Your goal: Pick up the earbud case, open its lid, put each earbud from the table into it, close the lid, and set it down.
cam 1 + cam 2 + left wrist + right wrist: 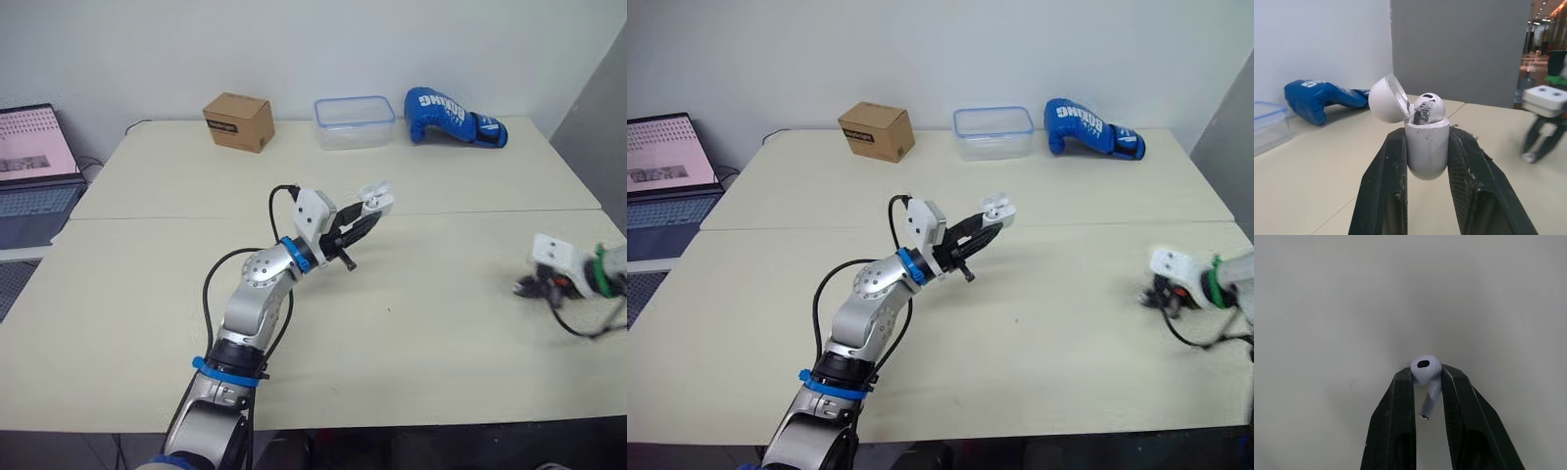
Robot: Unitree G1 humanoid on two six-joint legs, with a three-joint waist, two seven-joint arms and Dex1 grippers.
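Two grippers over the table (441, 343). Right gripper (534, 286), low near the table's right edge, is clenched on the loose earbud (1425, 367), stem hanging between the fingers. Left gripper (368, 215), raised mid-table and well apart from the right, is clamped on the earbud case (1425, 152), held upright. The case's lid (1387, 98) is flipped open and the seated earbud (1429, 106) pokes out of the top. Along the far edge: laptop (34, 171) off to the left, cardboard box (238, 120), clear plastic container (354, 122), blue boxing glove (453, 116).
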